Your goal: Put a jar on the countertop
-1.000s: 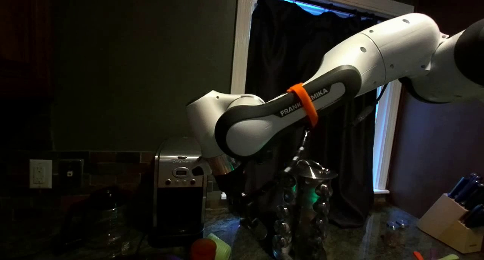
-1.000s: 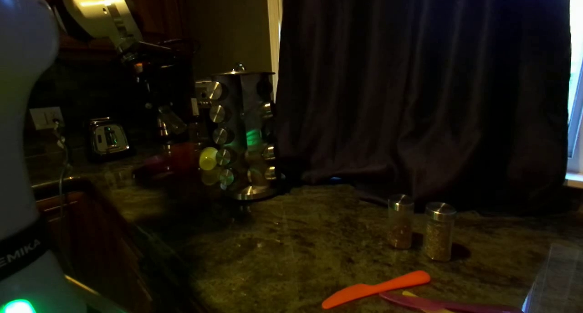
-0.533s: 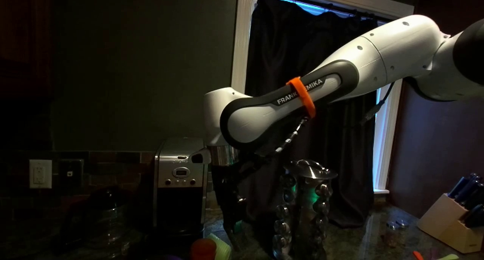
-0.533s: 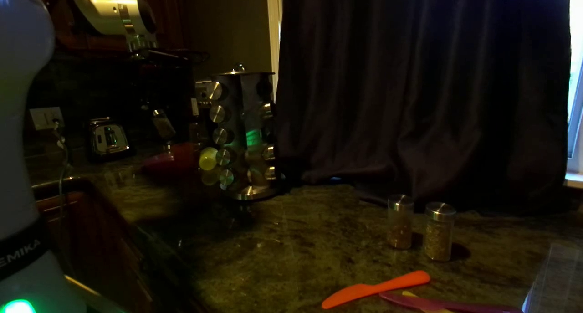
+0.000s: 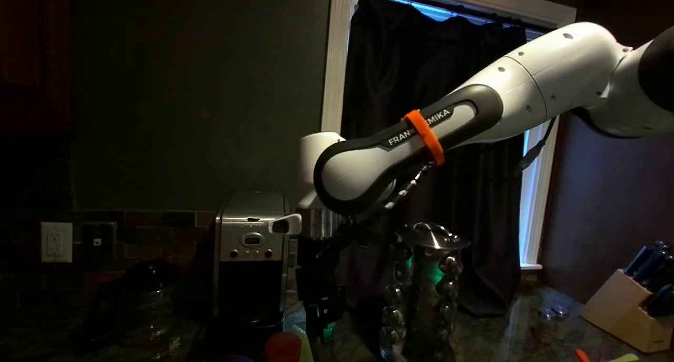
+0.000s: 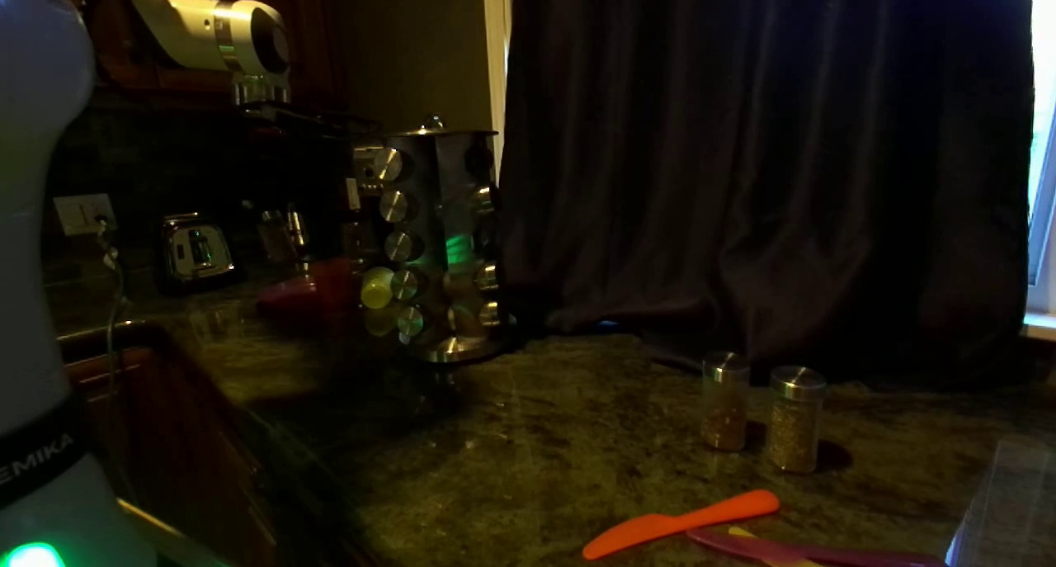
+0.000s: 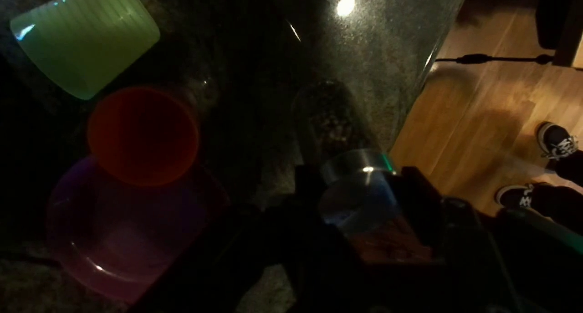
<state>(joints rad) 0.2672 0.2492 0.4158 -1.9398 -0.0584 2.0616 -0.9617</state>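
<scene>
In the wrist view my gripper [image 7: 357,180] is shut on a glass spice jar [image 7: 334,126] by its metal lid end. The jar has dark grains in it, and its base points away from the fingers over the countertop [image 7: 382,35]. The held jar shows dimly and slightly tilted in an exterior view [image 6: 276,237]. I cannot tell whether its base touches the surface. In an exterior view the gripper [image 5: 322,322] hangs down, dark, beside the coffee maker. Two more lidded jars [image 6: 726,402] [image 6: 796,418] stand upright on the countertop [image 6: 528,451].
A steel spice rack [image 6: 441,245] stands near the curtain. A red cup [image 7: 143,135], green cup [image 7: 86,39] and purple dish [image 7: 132,240] lie beside the gripper. Coffee maker [image 5: 253,262], toaster [image 6: 198,249], knife block [image 5: 626,312] and plastic knives [image 6: 685,524] are around. The countertop edge [image 7: 430,62] is near.
The wrist has swung from slanted to nearly vertical and the gripper now points down. The held jar has moved a little left and lower in an exterior view and is more upright.
</scene>
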